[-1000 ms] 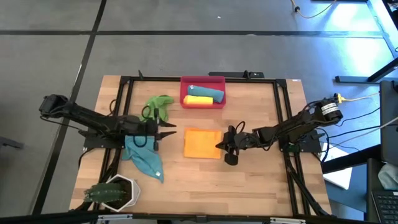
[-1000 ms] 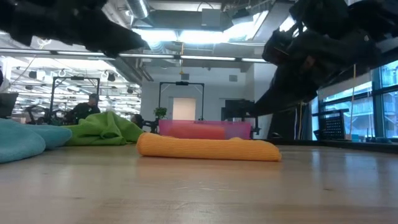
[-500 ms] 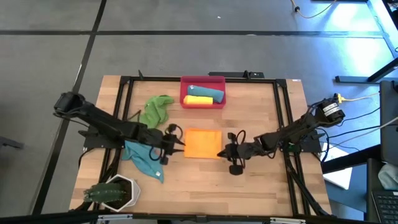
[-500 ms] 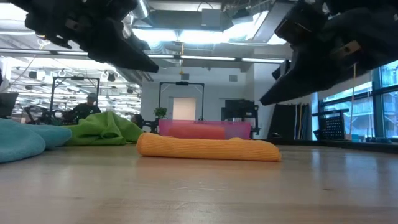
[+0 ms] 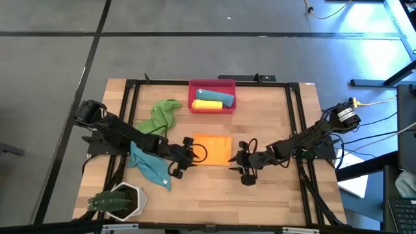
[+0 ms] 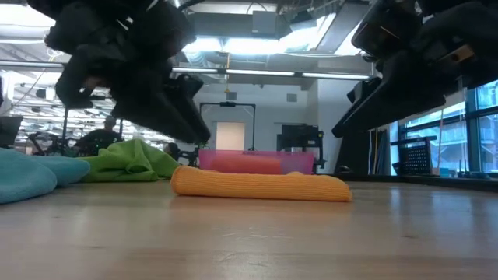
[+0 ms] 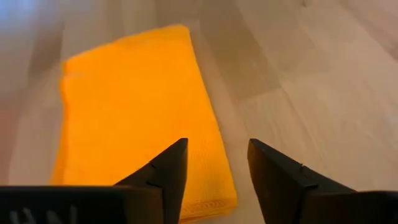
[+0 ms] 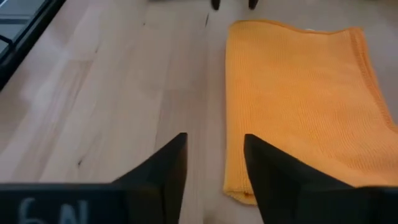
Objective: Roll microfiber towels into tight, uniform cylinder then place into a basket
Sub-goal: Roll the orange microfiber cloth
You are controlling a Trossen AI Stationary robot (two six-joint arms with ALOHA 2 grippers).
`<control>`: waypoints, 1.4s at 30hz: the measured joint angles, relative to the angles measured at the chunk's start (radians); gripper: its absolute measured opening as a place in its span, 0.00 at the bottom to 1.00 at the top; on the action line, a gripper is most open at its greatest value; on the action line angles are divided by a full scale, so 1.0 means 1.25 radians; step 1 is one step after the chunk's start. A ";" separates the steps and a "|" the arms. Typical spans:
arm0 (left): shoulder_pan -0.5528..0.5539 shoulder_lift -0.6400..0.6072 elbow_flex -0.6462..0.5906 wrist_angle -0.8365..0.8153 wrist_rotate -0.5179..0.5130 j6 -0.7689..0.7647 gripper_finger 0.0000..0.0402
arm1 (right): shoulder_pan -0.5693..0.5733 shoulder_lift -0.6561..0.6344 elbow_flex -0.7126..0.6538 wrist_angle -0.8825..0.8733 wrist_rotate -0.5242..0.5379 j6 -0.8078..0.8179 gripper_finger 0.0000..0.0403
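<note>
An orange microfiber towel (image 5: 212,149) lies folded flat at the table's middle. My left gripper (image 5: 193,156) hovers open just over its near left corner (image 7: 211,193). My right gripper (image 5: 235,161) hovers open at its near right corner (image 8: 239,190). In the low view both grippers, left (image 6: 194,132) and right (image 6: 338,128), hang above the towel (image 6: 261,185). The red-pink basket (image 5: 212,84) at the far middle holds a teal roll (image 5: 216,96) and a yellow roll (image 5: 207,104).
A crumpled green towel (image 5: 162,114) lies left of the basket, and a teal towel (image 5: 151,168) lies under my left arm. A white hexagonal pot with a plant (image 5: 120,200) stands at the near left corner. A black frame (image 5: 296,123) runs along the table's edges.
My left gripper has swung toward the table's right and dropped, coming from over the teal towel to the orange towel's near left corner. My right gripper has shifted slightly toward the near edge and has opened. The orange towel has stayed flat in place.
</note>
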 joint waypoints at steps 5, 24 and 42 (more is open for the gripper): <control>-0.016 0.025 0.022 -0.054 -0.007 0.024 0.48 | 0.000 0.000 0.000 -0.008 0.000 -0.001 0.46; -0.123 0.051 0.031 -0.156 -0.229 0.301 0.51 | -0.001 0.000 0.000 -0.022 0.042 -0.002 0.47; -0.084 0.124 0.032 -0.067 -0.226 0.306 0.51 | 0.000 0.000 0.000 -0.024 0.044 -0.003 0.47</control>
